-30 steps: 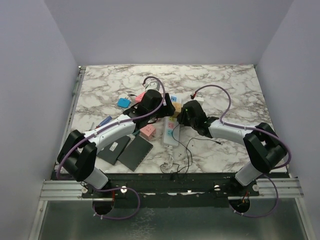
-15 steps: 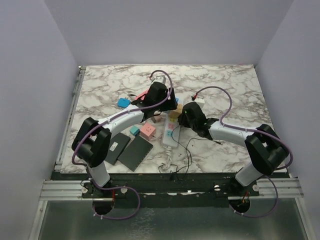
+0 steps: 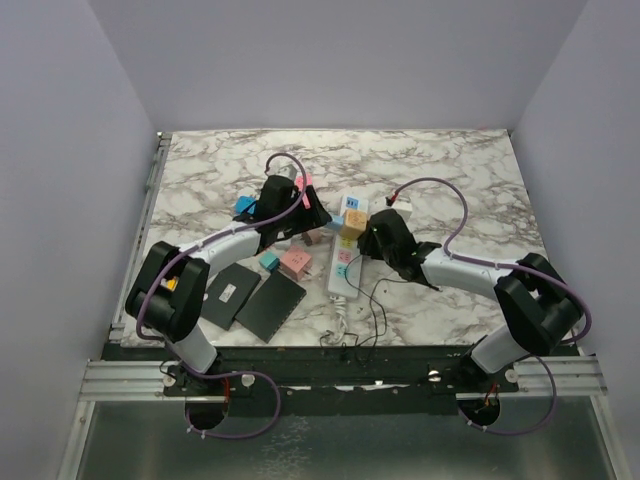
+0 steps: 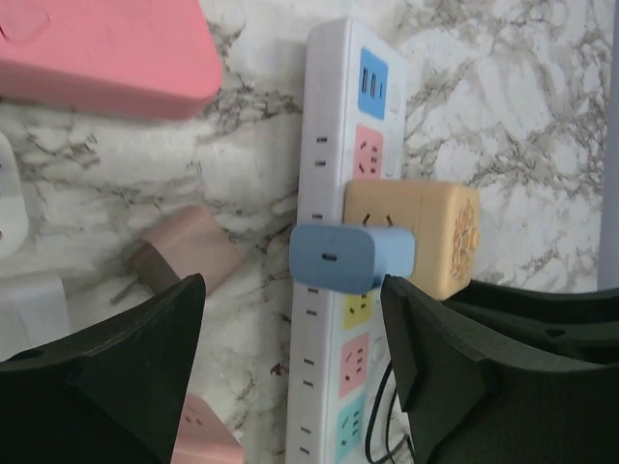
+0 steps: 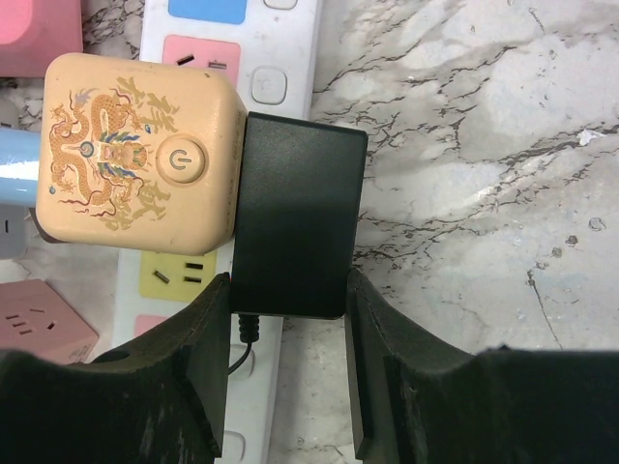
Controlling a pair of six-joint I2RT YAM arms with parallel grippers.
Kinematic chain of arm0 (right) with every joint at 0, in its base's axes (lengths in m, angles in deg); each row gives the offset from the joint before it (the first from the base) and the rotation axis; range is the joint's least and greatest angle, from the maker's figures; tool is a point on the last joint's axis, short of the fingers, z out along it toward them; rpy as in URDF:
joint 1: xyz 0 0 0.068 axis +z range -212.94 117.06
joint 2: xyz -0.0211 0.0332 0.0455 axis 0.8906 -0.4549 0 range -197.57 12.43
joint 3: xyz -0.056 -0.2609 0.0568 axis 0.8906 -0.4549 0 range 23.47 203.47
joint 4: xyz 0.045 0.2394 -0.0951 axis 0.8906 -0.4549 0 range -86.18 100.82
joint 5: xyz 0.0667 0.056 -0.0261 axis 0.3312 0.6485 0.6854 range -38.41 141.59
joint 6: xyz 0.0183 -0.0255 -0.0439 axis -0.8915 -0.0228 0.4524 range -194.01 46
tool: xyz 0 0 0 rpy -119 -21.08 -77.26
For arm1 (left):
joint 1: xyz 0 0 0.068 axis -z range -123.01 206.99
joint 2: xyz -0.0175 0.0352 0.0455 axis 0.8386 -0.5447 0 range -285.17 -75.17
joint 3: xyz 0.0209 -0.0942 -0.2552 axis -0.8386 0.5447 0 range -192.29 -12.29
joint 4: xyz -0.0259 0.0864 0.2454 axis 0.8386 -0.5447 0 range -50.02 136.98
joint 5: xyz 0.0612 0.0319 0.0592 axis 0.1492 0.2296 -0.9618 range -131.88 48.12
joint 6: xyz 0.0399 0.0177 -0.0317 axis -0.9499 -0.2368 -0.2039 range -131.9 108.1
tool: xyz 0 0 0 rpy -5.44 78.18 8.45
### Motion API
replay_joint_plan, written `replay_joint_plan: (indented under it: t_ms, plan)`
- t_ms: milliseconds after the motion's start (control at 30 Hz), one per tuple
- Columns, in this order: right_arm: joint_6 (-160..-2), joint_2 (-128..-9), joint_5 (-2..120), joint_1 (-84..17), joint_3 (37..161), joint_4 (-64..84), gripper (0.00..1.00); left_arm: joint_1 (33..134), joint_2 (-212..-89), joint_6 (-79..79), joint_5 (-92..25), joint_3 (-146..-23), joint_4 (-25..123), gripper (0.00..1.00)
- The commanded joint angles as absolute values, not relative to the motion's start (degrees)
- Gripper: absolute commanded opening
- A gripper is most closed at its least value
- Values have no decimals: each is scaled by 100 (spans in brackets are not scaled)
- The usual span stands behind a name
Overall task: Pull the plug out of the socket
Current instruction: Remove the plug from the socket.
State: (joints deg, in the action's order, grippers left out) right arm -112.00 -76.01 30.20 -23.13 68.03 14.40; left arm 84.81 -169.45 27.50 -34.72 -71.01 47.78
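Right end effector (image 5: 287, 290) tight on one black plug (image 5: 300, 193), left end effector (image 4: 290, 290) spread over one socket (image 4: 324, 116)

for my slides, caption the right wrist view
Right gripper clamps the black plug beside the yellow cube on the socket.

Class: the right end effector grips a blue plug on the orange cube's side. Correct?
No. The plug gripped by the right end effector on the orange cube's side is black, not blue; the right wrist view shows it.
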Motion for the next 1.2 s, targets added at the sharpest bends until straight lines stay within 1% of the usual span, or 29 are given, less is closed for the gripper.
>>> replay_joint_plan:
  t_ms: [0,67,167,333,467,933,1167]
  plan:
    - [-11462,-7531,3373,-2265,6680,1587,0,8374,-16621,3825,-2601,-6267,6091,75]
    - [-11514,-7507,3485,-2263,6681,1624,0,8335,-16611,4138,-2479,-5994,6536,73]
    - [-11602,-7461,3602,-2261,6649,1674,0,8319,-16636,4315,-2466,-5856,6804,72]
    - [-11661,-7514,3630,-2270,6609,1654,0,8310,-16589,4458,-2432,-5782,7181,72]
    - [-11735,-7554,3670,-2274,6555,1640,0,8298,-16605,4482,-2318,-5808,7360,70]
    - [-11838,-7436,3922,-2292,6465,1763,0,8284,-16926,4538,-2509,-5792,7385,71]
    - [-11873,-7448,4003,-2313,6450,1798,0,8284,-16926,4392,-2713,-5808,7080,71]
